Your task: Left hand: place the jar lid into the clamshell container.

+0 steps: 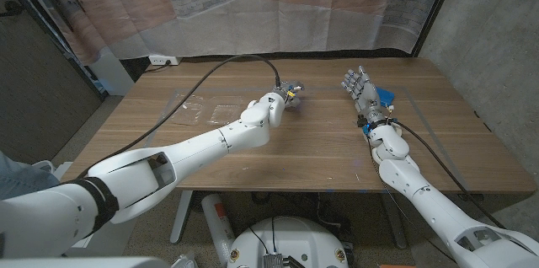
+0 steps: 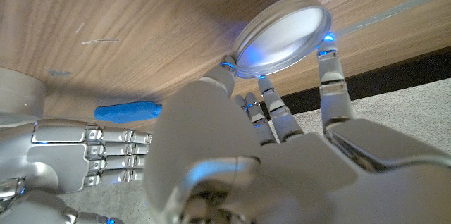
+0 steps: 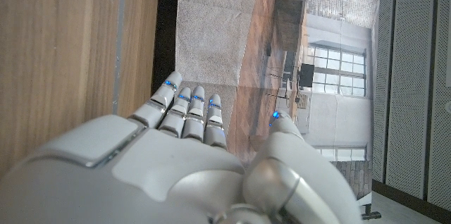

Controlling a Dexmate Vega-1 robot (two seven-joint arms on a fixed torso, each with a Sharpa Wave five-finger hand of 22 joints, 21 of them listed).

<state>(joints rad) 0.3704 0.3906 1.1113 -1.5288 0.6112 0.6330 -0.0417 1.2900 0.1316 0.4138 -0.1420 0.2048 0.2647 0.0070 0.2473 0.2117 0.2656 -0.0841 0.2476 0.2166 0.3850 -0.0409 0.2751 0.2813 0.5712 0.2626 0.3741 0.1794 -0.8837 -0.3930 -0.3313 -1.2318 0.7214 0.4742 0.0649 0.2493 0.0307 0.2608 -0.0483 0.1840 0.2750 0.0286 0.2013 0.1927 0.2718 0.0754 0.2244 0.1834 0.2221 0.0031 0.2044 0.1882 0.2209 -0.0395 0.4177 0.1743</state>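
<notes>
left robot hand: upper middle of the head view, above the table, fingers clamped on the jar lid; in the left wrist view its fingertips pinch the lid's rim from opposite sides.
jar lid: round, shallow, pale inner face with a metallic rim, upper middle-right of the left wrist view, held off the wood on its edge, tilted. in the head view it is too small to make out among the fingers.
clamshell container: a faint clear outline on the table, left of centre in the head view, just left of the left forearm; its edges are hard to trace and i cannot tell whether it lies open.
right robot hand: upper right of the head view, standing up with fingers apart, holding nothing; a blue object lies just beside it.
table: wooden, bare grain across the middle of the head view.
handling: the lid looks light, stiff and smooth, so likely slippery at the rim; an edge pinch across its width, as now, seems the sound hold, with even pressure so it does not pivot.
container handling: the thin clear plastic looks flimsy and may skid or flex if the lid is pushed in rather than let down.
step: lid held, not yet in the container.
</notes>
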